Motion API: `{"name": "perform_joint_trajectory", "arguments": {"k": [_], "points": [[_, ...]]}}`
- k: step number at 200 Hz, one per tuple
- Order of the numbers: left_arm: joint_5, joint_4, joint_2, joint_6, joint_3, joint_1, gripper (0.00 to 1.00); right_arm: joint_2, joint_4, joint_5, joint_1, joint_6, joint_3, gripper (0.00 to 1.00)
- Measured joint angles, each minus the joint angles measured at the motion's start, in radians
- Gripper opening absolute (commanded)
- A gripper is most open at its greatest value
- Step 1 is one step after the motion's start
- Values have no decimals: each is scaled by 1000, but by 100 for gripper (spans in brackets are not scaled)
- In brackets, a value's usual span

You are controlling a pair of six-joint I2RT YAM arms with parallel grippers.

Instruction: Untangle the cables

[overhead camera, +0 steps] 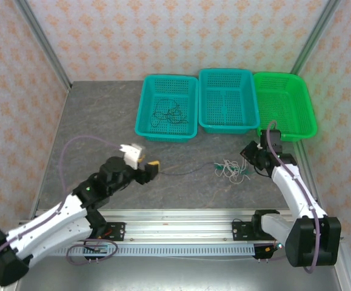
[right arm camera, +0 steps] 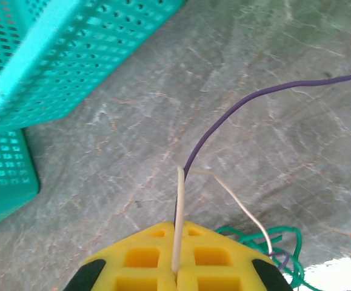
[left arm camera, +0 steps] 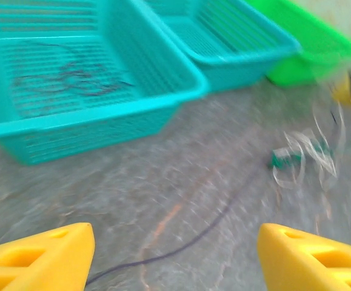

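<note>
white cable (right arm camera: 179, 206), purple cable (right arm camera: 260, 94), teal basket (overhead camera: 140, 112)

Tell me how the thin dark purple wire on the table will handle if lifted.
Probably floppy: the thin dark purple wire lies in a loose curve on the grey table. Likely very light, being so thin. It runs toward the white-and-green wire clump, so lifting may drag that along.
</note>
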Motion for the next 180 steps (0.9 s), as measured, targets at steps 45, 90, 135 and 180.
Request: {"name": "perform_joint_trajectory", "arguments": {"k": [45, 90, 135, 180], "points": [[51, -13, 512, 175, 339, -113, 71, 13, -16, -70, 14, -26, 13, 0], [114, 31, 911, 183, 527, -113, 69, 5, -41, -102, 20, -32, 13, 0], [131, 42, 1132, 148, 644, -127, 59, -22, -42, -121, 21, -21, 8, 0], [124, 61, 1238, 117, 706, -137, 28, -24, -42, -93, 21, 9, 0, 0]]}}
